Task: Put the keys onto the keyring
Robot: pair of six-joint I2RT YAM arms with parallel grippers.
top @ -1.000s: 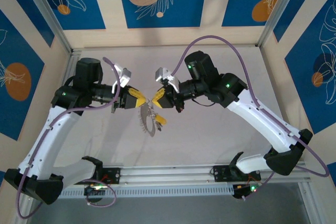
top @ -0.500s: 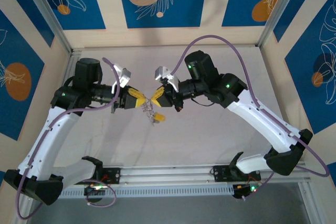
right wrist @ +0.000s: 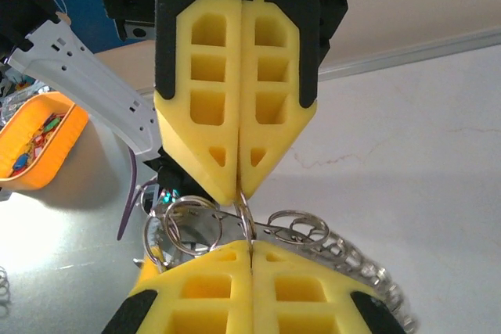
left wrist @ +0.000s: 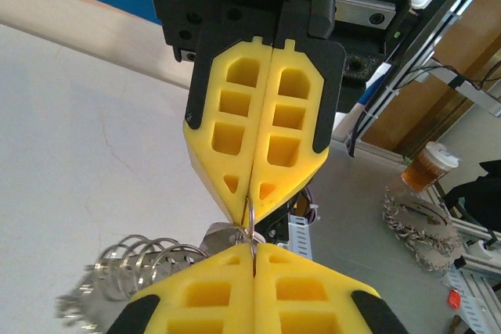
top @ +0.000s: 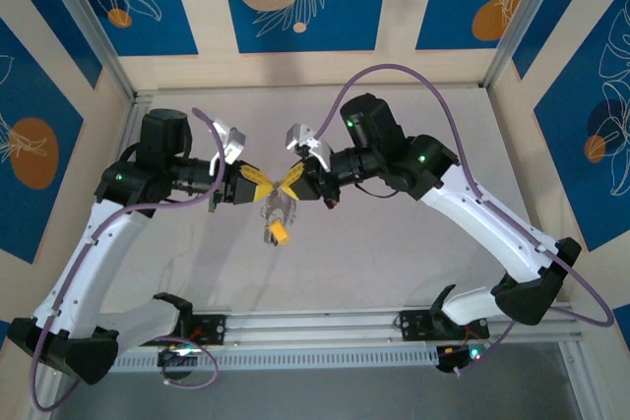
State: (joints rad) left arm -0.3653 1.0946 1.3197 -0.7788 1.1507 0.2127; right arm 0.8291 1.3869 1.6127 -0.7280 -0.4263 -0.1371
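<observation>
Over the middle of the table my left gripper (top: 258, 184) and right gripper (top: 293, 184) meet tip to tip, both shut. Each pinches the same thin silvery wire of the keyring (top: 275, 210), which hangs partly face-on below them with a yellow tag (top: 280, 233) at its bottom. In the left wrist view my left gripper (left wrist: 254, 246) grips the keyring (left wrist: 252, 220) from below, the right gripper's fingers (left wrist: 262, 115) from above. In the right wrist view my right gripper (right wrist: 250, 245) holds the keyring (right wrist: 246, 217). Small silvery keys and split rings (right wrist: 313, 234) are strung along it; the lilac-headed key is hidden.
An orange bin (right wrist: 35, 142) of small coloured pieces sits beyond the table's left side. A lidded cup (left wrist: 427, 170) and a heap of metal rings (left wrist: 413, 223) lie off the table. The aluminium rail (top: 315, 327) with the arm bases runs along the near edge.
The hanging keyring has turned from nearly edge-on to partly face-on, and its yellow tag swung left. The right gripper moved slightly left towards the left gripper. Both stayed shut.
</observation>
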